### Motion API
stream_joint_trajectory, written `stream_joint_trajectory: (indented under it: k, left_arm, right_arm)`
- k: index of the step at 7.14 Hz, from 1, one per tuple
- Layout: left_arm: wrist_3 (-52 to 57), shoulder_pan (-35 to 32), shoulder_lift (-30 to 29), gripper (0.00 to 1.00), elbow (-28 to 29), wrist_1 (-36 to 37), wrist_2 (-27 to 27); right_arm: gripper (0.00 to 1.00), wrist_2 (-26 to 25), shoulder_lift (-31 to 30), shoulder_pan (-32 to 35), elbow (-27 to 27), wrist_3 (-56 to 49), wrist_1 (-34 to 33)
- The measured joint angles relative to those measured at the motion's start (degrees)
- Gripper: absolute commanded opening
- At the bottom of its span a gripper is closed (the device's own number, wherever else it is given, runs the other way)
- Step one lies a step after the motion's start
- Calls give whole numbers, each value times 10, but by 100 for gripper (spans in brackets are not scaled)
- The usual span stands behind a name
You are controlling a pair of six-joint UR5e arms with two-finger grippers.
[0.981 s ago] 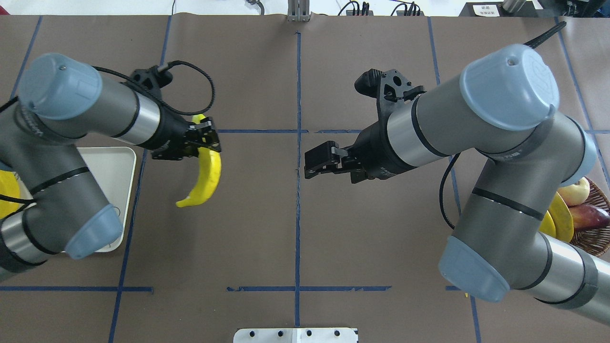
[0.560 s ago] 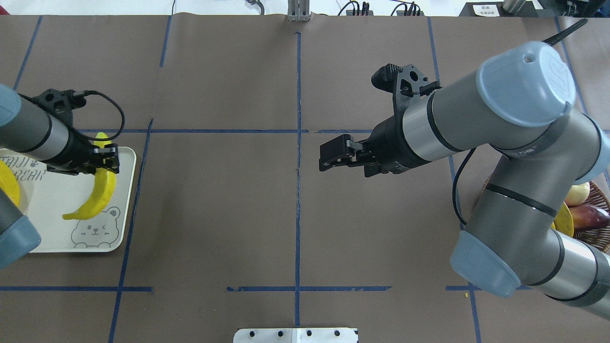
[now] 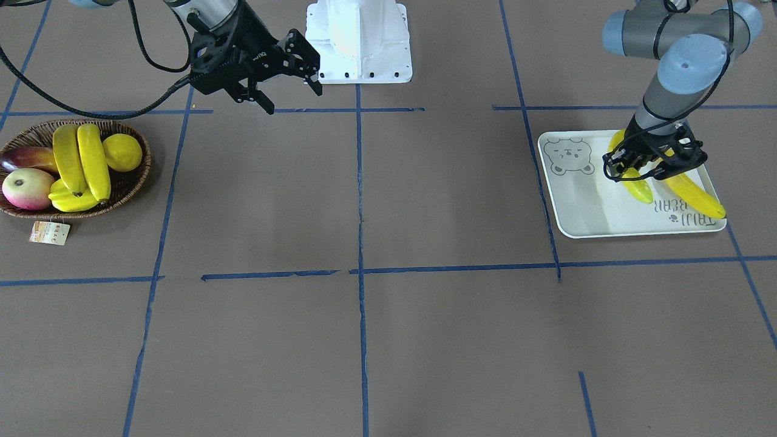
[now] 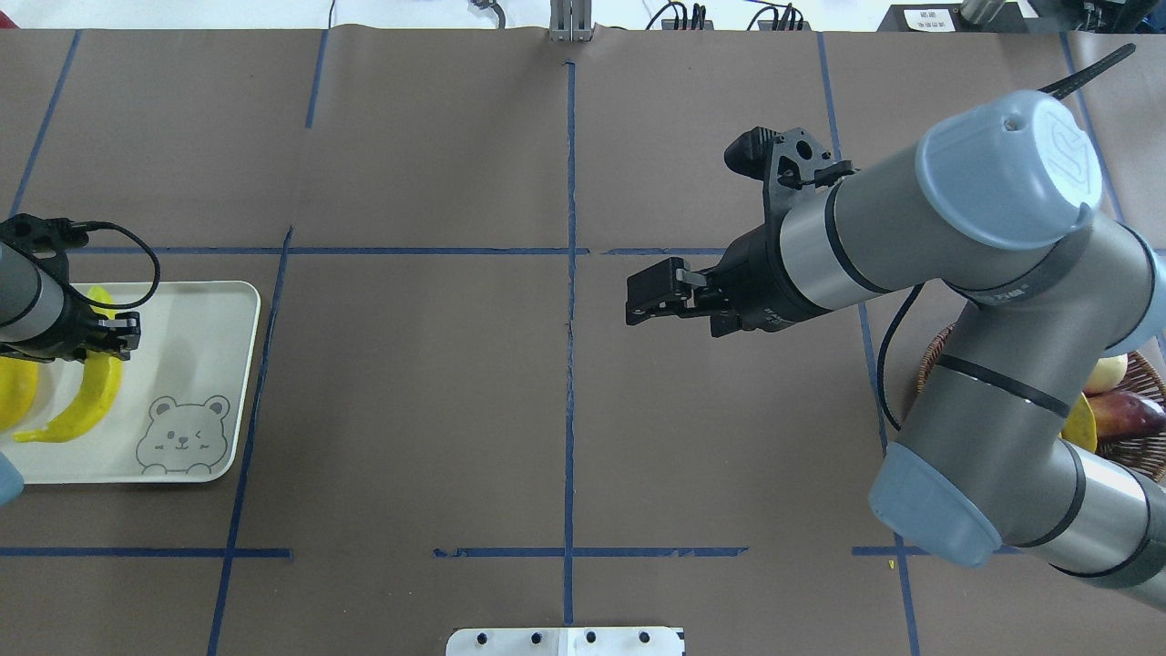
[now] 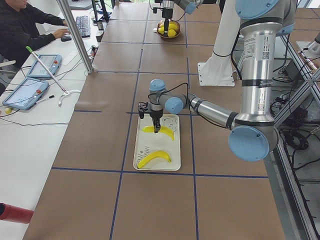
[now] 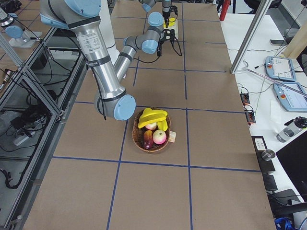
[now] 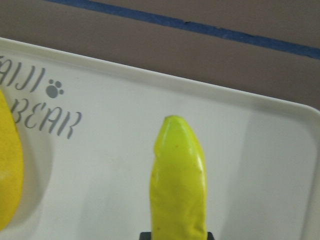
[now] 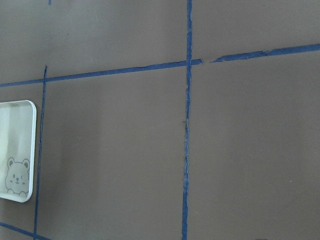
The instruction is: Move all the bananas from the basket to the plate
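Note:
My left gripper (image 4: 109, 333) is shut on a yellow banana (image 4: 86, 392) low over the plate (image 4: 200, 337), a pale tray with a bear drawing. In the left wrist view that banana (image 7: 177, 185) points across the plate (image 7: 125, 150), with a second banana (image 7: 7, 175) lying at the left. That second banana (image 3: 692, 194) lies along the plate's edge. Two more bananas (image 3: 79, 161) rest in the wicker basket (image 3: 130, 185). My right gripper (image 3: 291, 97) hangs open and empty above the table, between the centre line and the basket.
The basket also holds a lemon (image 3: 124, 152), a starfruit (image 3: 70, 200), an apple (image 3: 27, 188) and a dark purple fruit (image 3: 27, 158). A paper tag (image 3: 50, 233) lies beside it. The white robot base (image 3: 358, 42) stands at the table's edge. A person sits at a side desk (image 5: 25, 30).
My left arm has carried the banana leftward from the table onto the area over the plate. The right arm has drawn back slightly to the right, still open.

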Motion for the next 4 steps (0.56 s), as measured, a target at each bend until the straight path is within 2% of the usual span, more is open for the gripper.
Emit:
stream_joint_trajectory:
  k: [1,2,4]
  left_arm:
    - [18,-5,0,80,16,0,16]
    - [40,-15,-1,100,30,0,23]
    - [79,-31,-8,100,36,-9,24]
  right_arm:
    - [100,0,0,0,0,0,0]
    - [100,0,0,1,-1,0,0]
    - [100,2,-7,4,2,-1,-1]
